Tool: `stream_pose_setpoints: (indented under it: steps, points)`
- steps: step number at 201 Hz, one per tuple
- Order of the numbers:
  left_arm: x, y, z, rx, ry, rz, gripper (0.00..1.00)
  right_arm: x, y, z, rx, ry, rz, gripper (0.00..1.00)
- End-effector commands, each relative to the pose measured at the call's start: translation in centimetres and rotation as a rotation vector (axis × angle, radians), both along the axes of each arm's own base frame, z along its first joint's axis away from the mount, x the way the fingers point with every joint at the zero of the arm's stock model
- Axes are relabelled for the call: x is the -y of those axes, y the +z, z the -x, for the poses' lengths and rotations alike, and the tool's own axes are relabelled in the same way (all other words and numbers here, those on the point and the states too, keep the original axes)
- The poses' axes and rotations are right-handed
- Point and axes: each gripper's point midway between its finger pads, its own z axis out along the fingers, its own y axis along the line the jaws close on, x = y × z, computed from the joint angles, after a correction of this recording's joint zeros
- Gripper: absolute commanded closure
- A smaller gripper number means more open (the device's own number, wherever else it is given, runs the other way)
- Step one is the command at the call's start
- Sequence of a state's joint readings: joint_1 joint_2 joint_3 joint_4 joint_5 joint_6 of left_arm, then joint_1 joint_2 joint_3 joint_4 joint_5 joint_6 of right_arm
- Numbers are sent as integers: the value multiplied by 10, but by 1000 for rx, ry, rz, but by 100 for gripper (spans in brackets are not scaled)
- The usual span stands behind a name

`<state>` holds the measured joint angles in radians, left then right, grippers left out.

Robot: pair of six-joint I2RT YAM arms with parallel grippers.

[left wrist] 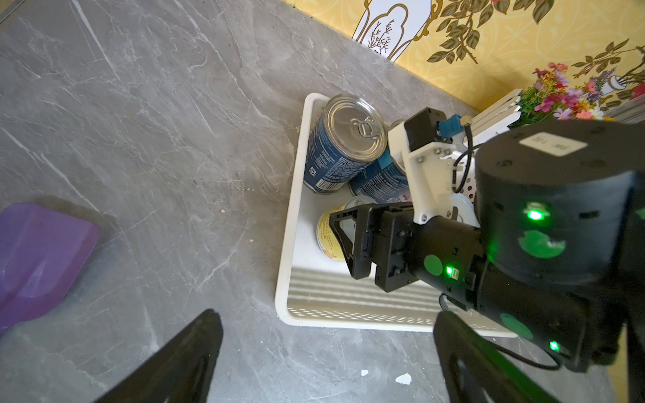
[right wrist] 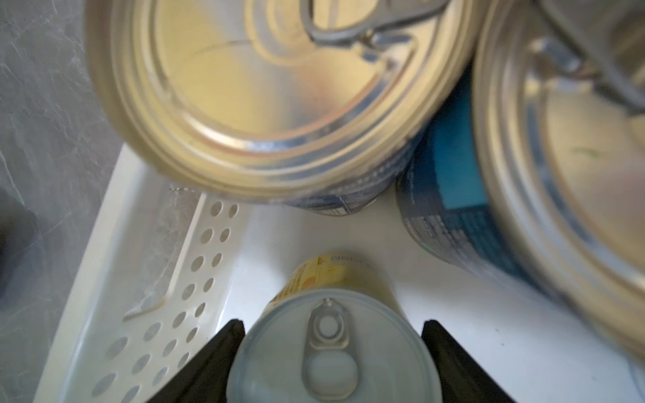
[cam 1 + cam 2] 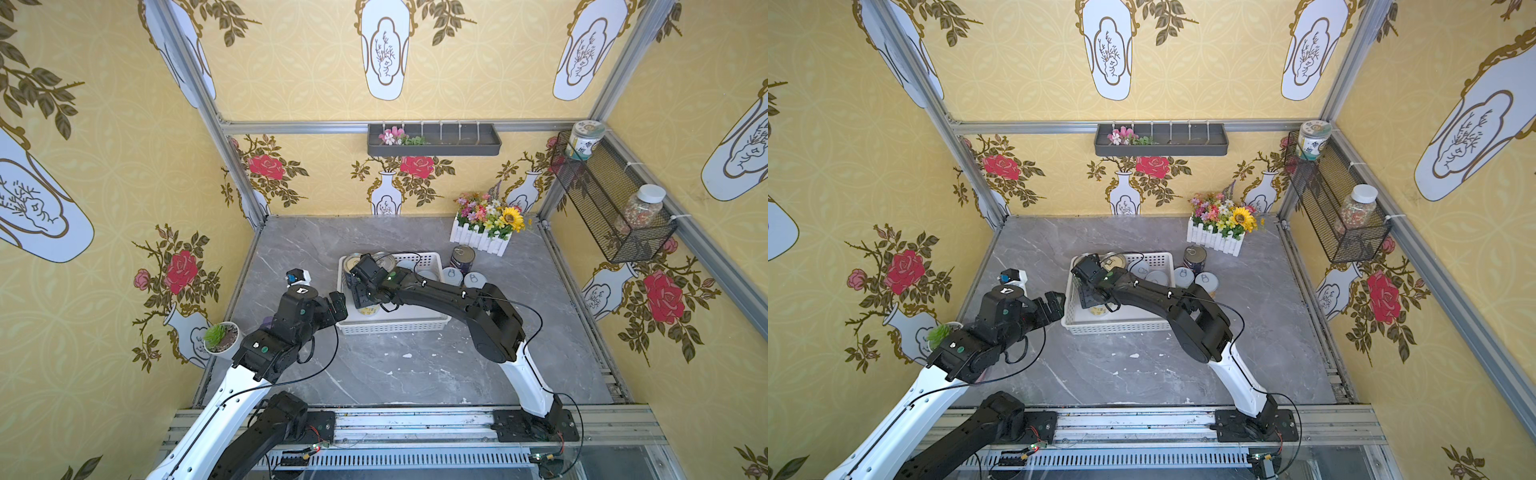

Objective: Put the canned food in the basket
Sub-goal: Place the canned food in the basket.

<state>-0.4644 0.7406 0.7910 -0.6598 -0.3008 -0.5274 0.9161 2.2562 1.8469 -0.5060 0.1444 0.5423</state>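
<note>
Right gripper [image 3: 360, 300] inside white basket [image 3: 395, 328], over yellow tin [image 3: 371, 311] (partly hidden)

The grey marbled table [image 3: 415, 374] is in front of me. The white basket [image 3: 395, 328] stands on it, about in the middle. Just beside the basket's right side stand a small white-lidded can [image 3: 451, 275] and a second small can [image 3: 474, 279]. Behind them stands a dark-blue can [image 3: 462, 258]. All three are upright. A white picket-fence flower box [image 3: 478, 241] stands at the far right. A purple flat object [image 1: 38, 258] lies at the left, and white crumbs [image 3: 407, 355] lie nearer to me.
</note>
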Motion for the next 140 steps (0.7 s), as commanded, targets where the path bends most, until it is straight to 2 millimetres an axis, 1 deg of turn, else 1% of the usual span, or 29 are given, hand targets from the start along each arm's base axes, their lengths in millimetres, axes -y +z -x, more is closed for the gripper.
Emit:
stream_pose_setpoints:
  steps: [1,37,63,78,91,99,111,112,115,140]
  points:
    - [1,2,0,7,-4,4,0,-23,8,-10,22,8,-95,32]
    - [2,2,0,6,-10,6,0,-37,-3,-12,6,23,-137,32]
    - [2,2,0,7,-11,8,0,-43,-10,-14,-6,29,-149,30]
    - [3,3,0,8,-15,9,0,-44,-14,-14,-13,30,-144,26]
    - [3,3,0,7,-18,11,0,-44,-15,-14,-11,29,-144,17]
    - [4,3,0,7,-19,11,0,-44,-14,-14,-9,28,-142,14]
    - [4,2,0,4,-19,10,0,-43,-10,-15,-2,28,-144,11]
    - [0,2,-2,5,-3,10,0,-42,-10,-15,-1,29,-144,10]
    - [-3,2,-3,5,8,9,0,-42,-10,-15,0,27,-143,10]
    - [-3,1,-3,4,8,8,0,-39,-1,-13,11,30,-149,5]
